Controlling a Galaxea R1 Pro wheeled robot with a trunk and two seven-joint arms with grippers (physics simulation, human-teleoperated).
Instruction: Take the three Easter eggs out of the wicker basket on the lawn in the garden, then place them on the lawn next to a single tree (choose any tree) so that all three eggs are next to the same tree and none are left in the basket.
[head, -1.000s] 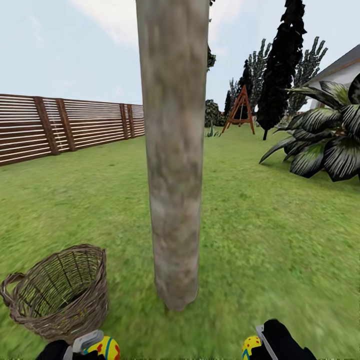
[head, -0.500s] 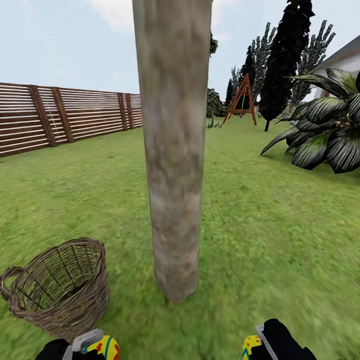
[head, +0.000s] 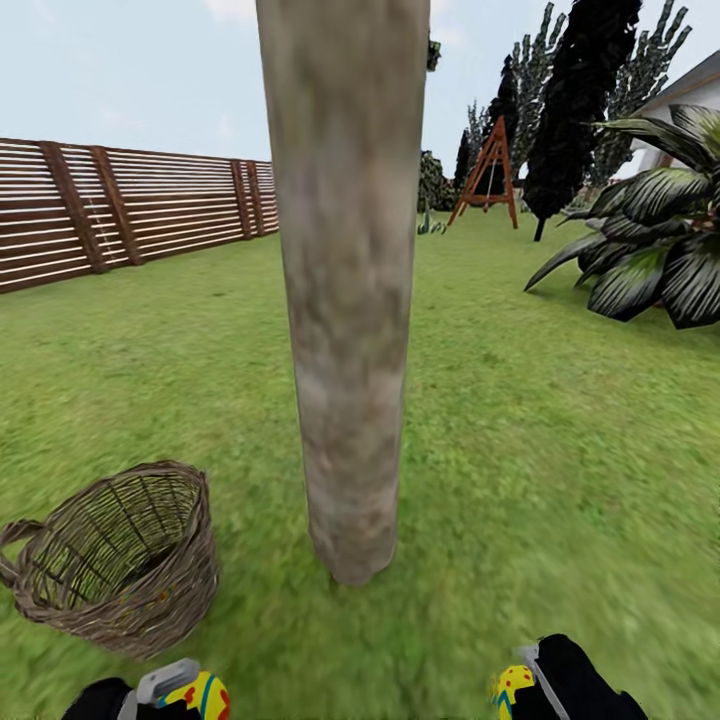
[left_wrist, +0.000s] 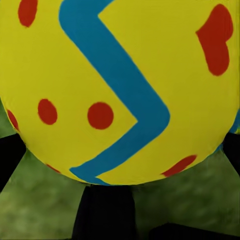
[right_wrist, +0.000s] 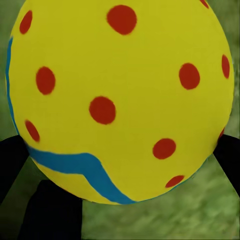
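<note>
Nearest, the left gripper (head: 165, 690) has its fingers closed on one Easter egg (head: 205, 695), and the right gripper (head: 535, 685) likewise clamps a second egg (head: 510, 688) (both held low over the lawn (head: 520, 480)). Just beyond, the wicker basket (head: 120, 560) stands upright at left, beside the tree (head: 345, 400). The carrying step looks finished; next, lower both eggs onto grass near the trunk.

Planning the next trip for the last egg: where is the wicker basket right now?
In the head view the wicker basket stands upright on the lawn at lower left, just left of the tree trunk's base.
</note>
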